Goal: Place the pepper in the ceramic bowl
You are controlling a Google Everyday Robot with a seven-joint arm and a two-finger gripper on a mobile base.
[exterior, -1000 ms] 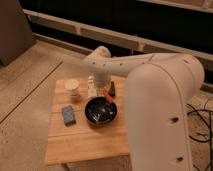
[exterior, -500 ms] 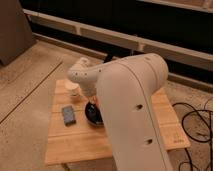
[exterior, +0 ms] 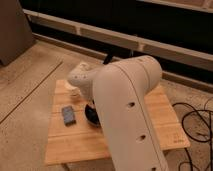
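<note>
The robot's smooth white arm [exterior: 127,115] fills the middle, bulky and rounded. Beneath it sits a pale slatted wooden table [exterior: 167,125]. Only a glossy black sliver of the ceramic bowl [exterior: 90,114] peeks out at the arm's left edge. A small dark rectangular block [exterior: 68,114] lies left. Gripper and pepper are probably hidden behind the arm.
</note>
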